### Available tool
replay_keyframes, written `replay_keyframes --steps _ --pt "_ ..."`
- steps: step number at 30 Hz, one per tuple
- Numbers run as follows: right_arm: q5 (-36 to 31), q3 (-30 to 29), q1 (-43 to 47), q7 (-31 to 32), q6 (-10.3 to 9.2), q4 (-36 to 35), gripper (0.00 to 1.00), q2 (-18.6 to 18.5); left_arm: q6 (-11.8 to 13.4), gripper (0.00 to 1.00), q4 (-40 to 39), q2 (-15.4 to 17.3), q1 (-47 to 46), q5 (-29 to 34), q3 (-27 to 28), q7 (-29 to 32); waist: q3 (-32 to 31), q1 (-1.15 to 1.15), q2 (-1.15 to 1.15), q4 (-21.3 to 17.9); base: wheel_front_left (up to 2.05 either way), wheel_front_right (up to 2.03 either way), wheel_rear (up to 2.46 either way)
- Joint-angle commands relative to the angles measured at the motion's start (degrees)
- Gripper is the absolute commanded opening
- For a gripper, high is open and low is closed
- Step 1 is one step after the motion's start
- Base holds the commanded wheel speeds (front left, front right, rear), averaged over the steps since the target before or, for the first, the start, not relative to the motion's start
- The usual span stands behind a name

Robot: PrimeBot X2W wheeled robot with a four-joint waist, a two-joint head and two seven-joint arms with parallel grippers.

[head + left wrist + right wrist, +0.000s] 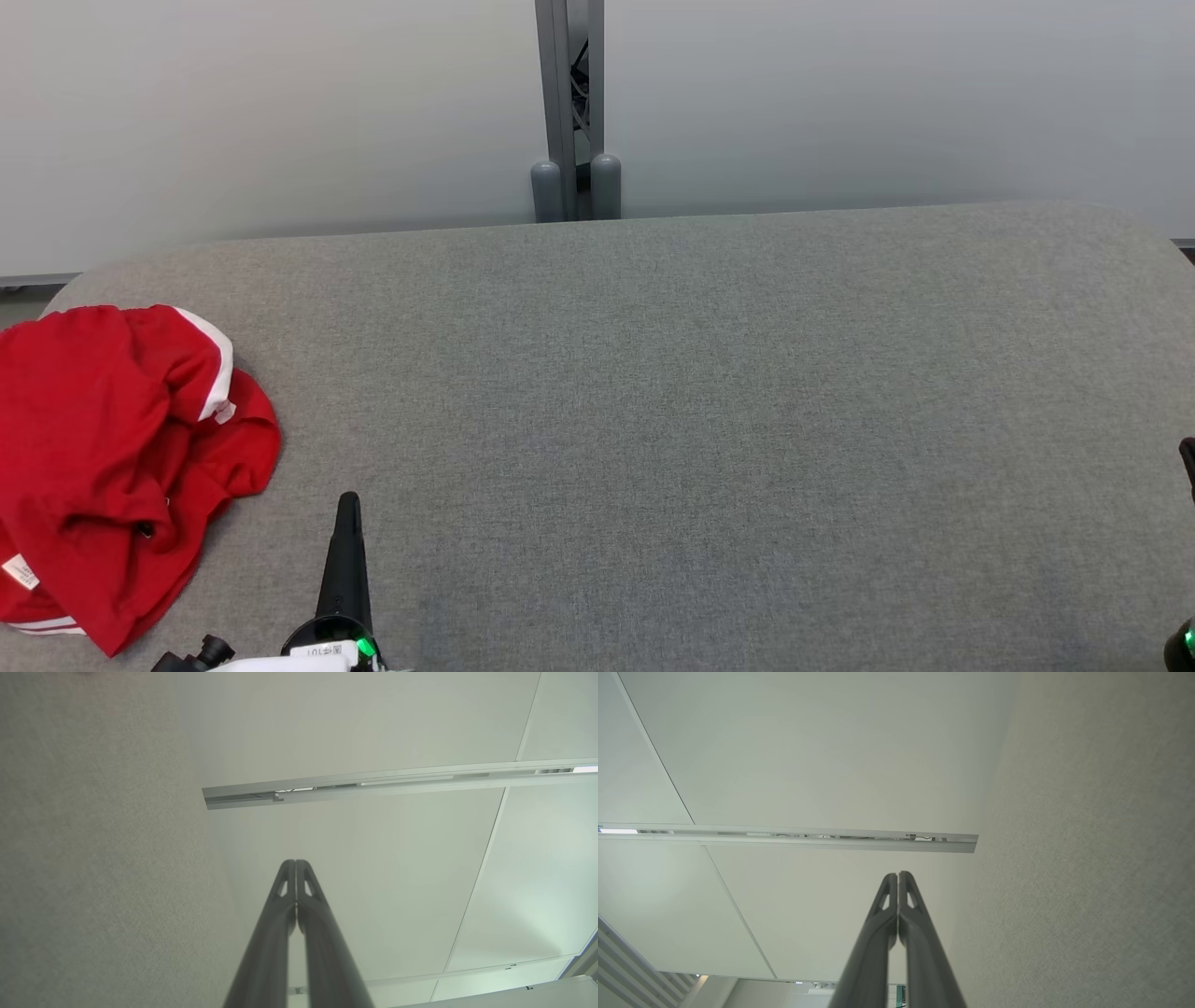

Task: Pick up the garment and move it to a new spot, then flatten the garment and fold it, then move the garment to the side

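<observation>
Garment: a red shirt point(112, 457) with white trim lies crumpled in a heap at the far left of the grey fabric table point(700, 420). Part of it runs past the head view's left edge, and a white tag point(21, 571) shows low on it.
My left gripper point(348, 501): my two fingers are pressed together and hold nothing. They sit low over the table, pointing away from me, near the shirt's right side but apart from it.
My right gripper point(898, 875): my fingers meet tip to tip and are empty. It is at the table's right side, well apart from the shirt.
Behind the table: a pale wall point(887, 93), with a grey metal post point(569, 103) at the middle of the far edge.
Wrist views: both look along my closed fingers at wall panels and a pale rail point(373, 781).
</observation>
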Motion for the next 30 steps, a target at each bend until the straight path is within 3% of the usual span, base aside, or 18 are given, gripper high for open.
replay_keyframes --steps 1,5,6,19,30 --pt "0.2 -0.1 -0.3 0.2 0.00 0.1 0.00 -0.3 -0.3 0.00 -0.2 0.2 0.5 0.0 0.2 -0.2 0.0 0.00 0.00 0.0 0.00 0.00 0.00" --pt "0.2 -0.1 -0.3 0.2 0.00 0.1 0.00 -0.3 -0.3 0.00 -0.2 0.2 0.5 0.0 0.2 -0.2 0.0 0.00 0.00 0.0 0.00 0.00 0.00" --pt "0.0 0.0 0.0 0.0 0.00 0.0 1.00 0.0 0.0 1.00 0.0 0.0 0.0 0.0 0.0 0.0 0.0 0.00 0.00 0.0 0.00 0.00 0.00" --pt "-3.6 5.8 0.4 -7.9 0.00 -0.7 1.00 0.7 0.1 1.00 1.5 0.4 -2.9 0.3 0.4 0.9 0.0 0.00 0.00 0.0 0.00 0.00 0.00" --pt "-17.9 10.5 -0.6 -14.8 0.00 -4.5 1.00 -0.1 0.0 1.00 0.1 2.0 -6.2 7.1 2.0 0.0 0.1 0.00 0.00 -0.1 0.00 0.00 0.00"
